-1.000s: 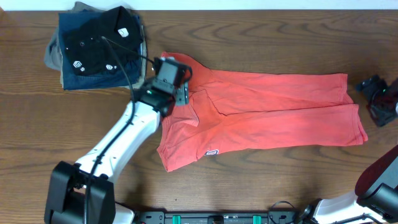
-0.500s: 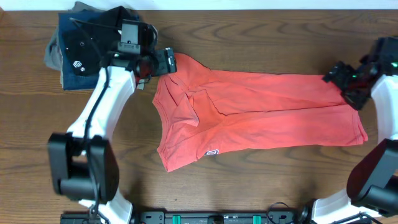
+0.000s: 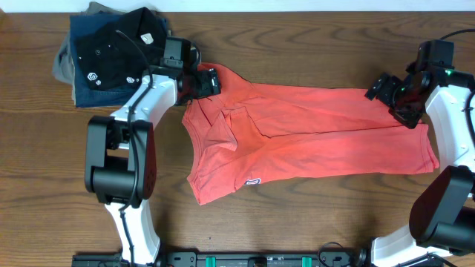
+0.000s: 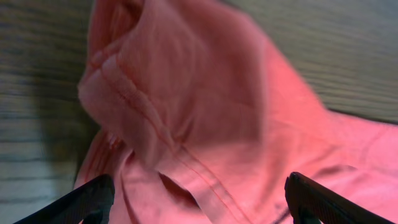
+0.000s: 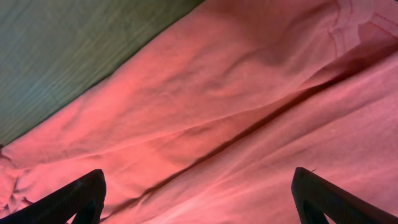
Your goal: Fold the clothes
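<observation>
The red-orange T-shirt (image 3: 312,133) lies stretched out long across the wooden table (image 3: 297,222), folded lengthwise with creases near its left end and a small white tag showing at its lower left. It has not shifted over the past second.

The left gripper (image 3: 208,80) now hangs at the shirt's upper left corner. A second ago it sat slightly lower over the collar area, with its arm reaching in from below the shirt. Its jaws stand wide apart over bunched fabric and grasp nothing.

The right gripper (image 3: 386,93) has moved in from well beyond the shirt's right edge and is now over the upper right corner. It too is spread wide above the cloth and holds nothing.

A stack (image 3: 111,55) of dark folded garments sits just left of the shirt's upper left corner, unchanged.
</observation>
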`<state>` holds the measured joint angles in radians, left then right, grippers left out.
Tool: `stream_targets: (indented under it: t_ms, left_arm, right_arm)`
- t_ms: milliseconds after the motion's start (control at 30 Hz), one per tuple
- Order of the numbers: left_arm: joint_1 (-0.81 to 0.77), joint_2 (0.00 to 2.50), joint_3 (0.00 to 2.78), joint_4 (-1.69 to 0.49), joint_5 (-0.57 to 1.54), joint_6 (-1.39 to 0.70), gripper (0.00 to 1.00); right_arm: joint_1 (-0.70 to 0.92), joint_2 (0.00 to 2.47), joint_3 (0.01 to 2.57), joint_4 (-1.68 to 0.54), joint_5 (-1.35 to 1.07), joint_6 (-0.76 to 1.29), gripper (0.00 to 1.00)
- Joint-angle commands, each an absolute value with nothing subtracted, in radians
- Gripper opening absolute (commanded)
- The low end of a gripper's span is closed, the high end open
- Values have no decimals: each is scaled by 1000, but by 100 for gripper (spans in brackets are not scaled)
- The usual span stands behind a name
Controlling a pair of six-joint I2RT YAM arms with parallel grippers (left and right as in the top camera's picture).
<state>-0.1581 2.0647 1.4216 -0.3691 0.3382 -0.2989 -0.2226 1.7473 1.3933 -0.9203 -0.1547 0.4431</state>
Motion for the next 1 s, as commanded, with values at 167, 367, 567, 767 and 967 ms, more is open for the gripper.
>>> stream_targets:
  t_ms: [167, 367, 567, 767, 967]
  left_arm:
    - [-157, 2076, 1437, -327, 348, -312, 63]
    - [-156, 2076, 1437, -319, 348, -311, 41]
    - [-156, 2073, 1437, -321, 348, -311, 8]
    - [-156, 2024, 1437, -361, 348, -311, 6]
    - [-155, 1934, 1437, -429, 348, -308, 6]
  right_arm:
    - [-212, 1753, 1406, -941, -116, 432, 92]
    - [-212, 1753, 1406, -949, -108, 432, 92]
    - [-212, 1753, 1406, -959, -95, 432, 91]
    - [-215, 1753, 1406, -958, 3, 440, 92]
    - [-259, 1753, 1406, -897, 64, 493, 92]
